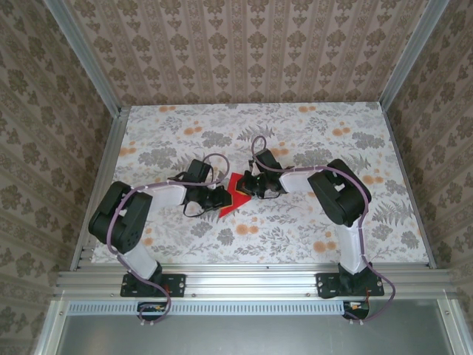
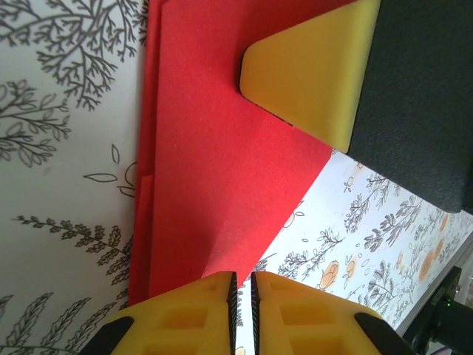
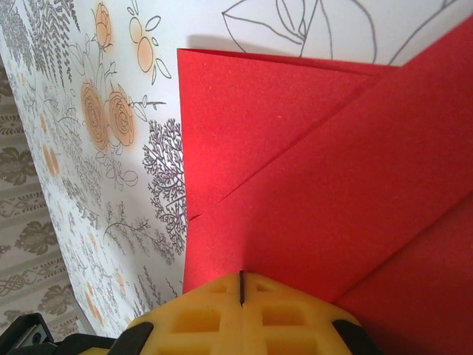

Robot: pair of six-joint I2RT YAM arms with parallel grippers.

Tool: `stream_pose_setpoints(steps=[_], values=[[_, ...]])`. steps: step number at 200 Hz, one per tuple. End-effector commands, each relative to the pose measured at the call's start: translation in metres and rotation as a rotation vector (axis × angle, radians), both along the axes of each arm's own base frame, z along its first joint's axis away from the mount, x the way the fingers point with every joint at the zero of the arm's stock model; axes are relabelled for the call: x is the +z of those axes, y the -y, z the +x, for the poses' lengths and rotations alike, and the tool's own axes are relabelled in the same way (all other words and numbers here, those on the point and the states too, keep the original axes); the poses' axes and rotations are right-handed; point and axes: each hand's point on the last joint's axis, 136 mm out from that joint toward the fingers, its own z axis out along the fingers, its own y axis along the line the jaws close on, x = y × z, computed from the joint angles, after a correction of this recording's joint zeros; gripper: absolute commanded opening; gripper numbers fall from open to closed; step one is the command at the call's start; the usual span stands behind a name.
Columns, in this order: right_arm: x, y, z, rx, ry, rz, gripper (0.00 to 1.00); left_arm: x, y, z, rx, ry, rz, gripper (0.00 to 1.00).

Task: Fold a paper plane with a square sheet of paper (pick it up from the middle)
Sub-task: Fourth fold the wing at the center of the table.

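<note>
Pressing folded square sheet of paper (image 1: 230, 203) flat near table (image 1: 295, 126) middle: right gripper (image 3: 241, 285) clenched, likely pinning layers; left gripper (image 2: 242, 285) jaws nearly together at sheet edge, grip unclear.

A bench (image 1: 295, 126) covered in a white floral print, grey foliage scattered with orange blossoms, sits boxed in on three sides by walls (image 1: 244, 44) of beige damask wallpaper. Aluminium posts (image 1: 83, 55) rise at the far corners. An aluminium rail (image 1: 251, 279) runs along the near edge, with a slotted white cable duct (image 1: 251, 305) and a grey panel (image 1: 244, 336) nearer still.
</note>
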Motion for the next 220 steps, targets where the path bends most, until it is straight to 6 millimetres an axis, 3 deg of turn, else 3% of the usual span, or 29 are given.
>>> stream_pose_setpoints(steps=[1,76,161,183,220], values=[[-0.032,0.015,-0.008,-0.047,-0.074,-0.091,0.03,-0.003,0.000,-0.011,-0.040,-0.028,0.009,0.16],[-0.052,0.033,-0.008,-0.115,-0.122,-0.167,0.03,-0.021,-0.027,-0.033,-0.039,-0.054,0.122,0.15],[-0.055,0.035,-0.011,-0.114,-0.129,-0.175,0.03,-0.048,-0.047,-0.066,-0.003,-0.141,0.135,0.15],[-0.053,0.034,-0.010,-0.111,-0.125,-0.171,0.03,-0.036,-0.045,-0.061,0.001,-0.117,0.111,0.14],[-0.054,0.033,-0.010,-0.109,-0.127,-0.170,0.03,0.011,-0.024,-0.028,0.013,0.010,-0.007,0.15]])
